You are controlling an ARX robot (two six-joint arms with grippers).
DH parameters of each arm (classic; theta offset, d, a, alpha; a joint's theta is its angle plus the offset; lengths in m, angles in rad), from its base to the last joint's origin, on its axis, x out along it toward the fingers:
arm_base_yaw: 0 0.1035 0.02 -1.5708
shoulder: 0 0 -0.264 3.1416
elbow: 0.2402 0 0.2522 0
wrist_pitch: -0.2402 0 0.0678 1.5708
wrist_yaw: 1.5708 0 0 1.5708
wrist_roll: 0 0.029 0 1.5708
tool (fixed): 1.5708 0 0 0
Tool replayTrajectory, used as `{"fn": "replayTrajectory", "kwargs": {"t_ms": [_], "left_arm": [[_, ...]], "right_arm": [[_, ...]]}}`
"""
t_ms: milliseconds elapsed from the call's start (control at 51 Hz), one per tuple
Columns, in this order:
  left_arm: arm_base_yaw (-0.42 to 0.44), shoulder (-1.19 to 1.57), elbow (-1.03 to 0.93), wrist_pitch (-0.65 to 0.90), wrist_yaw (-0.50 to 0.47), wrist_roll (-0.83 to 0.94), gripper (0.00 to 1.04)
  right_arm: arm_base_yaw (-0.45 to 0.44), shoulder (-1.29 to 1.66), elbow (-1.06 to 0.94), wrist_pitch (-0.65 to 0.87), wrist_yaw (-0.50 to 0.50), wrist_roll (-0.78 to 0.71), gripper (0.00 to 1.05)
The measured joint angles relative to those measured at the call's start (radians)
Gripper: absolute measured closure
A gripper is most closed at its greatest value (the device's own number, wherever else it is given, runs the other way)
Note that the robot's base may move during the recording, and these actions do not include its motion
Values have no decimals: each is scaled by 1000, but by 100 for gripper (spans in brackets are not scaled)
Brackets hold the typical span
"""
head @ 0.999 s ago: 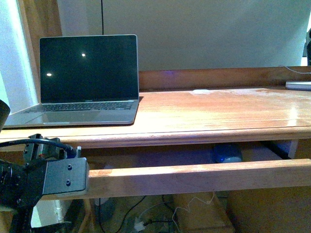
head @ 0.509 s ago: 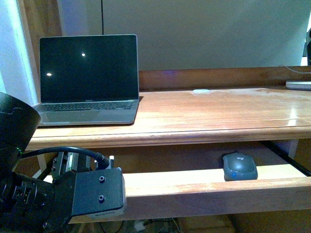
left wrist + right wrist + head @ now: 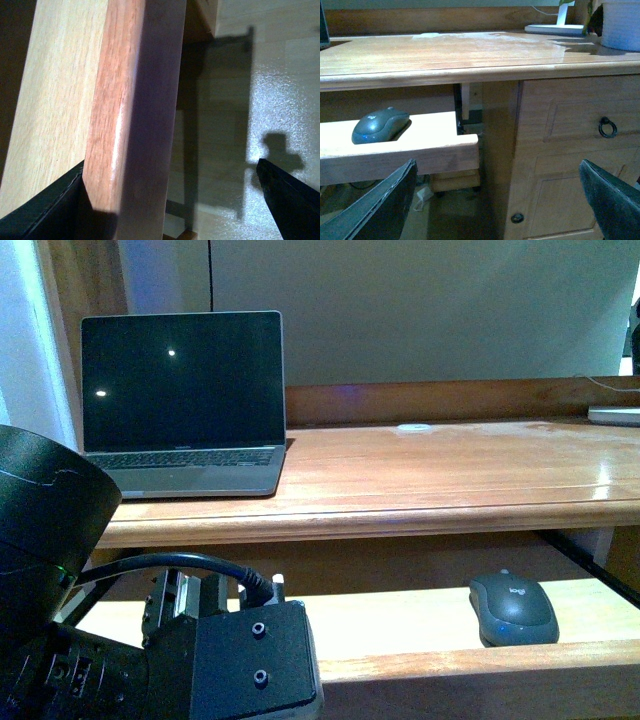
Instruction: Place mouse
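1. The left gripper (image 3: 170, 167) is standing spread wide over the front rail (image 3: 130, 125) of the sliding tray. One finger (image 3: 45, 210) is lying against the rail's inner side, while the other is hanging well clear of its outer face.
2. The right gripper (image 3: 497, 165) is hanging released too, with its fingers far apart and nothing between them, low in front of the desk cabinet (image 3: 560, 150).
3. The left arm (image 3: 250, 660) is filling the lower left corner of the front view, just before the tray (image 3: 400, 620).
4. The mouse (image 3: 513, 607) is sitting flat on the tray near its right end, just behind the rail, well apart from both grippers.
5. The tray is standing out from under the desk top (image 3: 450, 470).
6. An open laptop (image 3: 180, 390) with a dark screen is resting at the desk's left end.
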Motion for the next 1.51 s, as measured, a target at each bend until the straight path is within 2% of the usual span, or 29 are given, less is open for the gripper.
{"fn": "replayTrajectory", "kwargs": {"t_ms": [274, 490, 764, 921, 1058, 1195, 1215, 1391, 1509], "left_arm": [[-41, -34, -29, 11, 42, -103, 8], [-50, -33, -37, 244, 39, -360, 8], [-36, -105, 3, 350, 72, -667, 8], [-35, -162, 3, 430, 42, -814, 8], [-29, -250, -7, 516, -89, -953, 8], [0, -399, -82, 566, -402, -1046, 8], [2, -410, -89, 565, -422, -1050, 8], [-11, -599, -195, 495, -669, -1076, 8], [-95, -841, -303, 359, -874, -1087, 8]], "right_arm": [[0, 0, 0, 0, 0, 0, 7], [0, 0, 0, 0, 0, 0, 7], [0, 0, 0, 0, 0, 0, 7], [0, 0, 0, 0, 0, 0, 7], [0, 0, 0, 0, 0, 0, 7], [0, 0, 0, 0, 0, 0, 7], [0, 0, 0, 0, 0, 0, 7], [0, 0, 0, 0, 0, 0, 7], [0, 0, 0, 0, 0, 0, 7]]}}
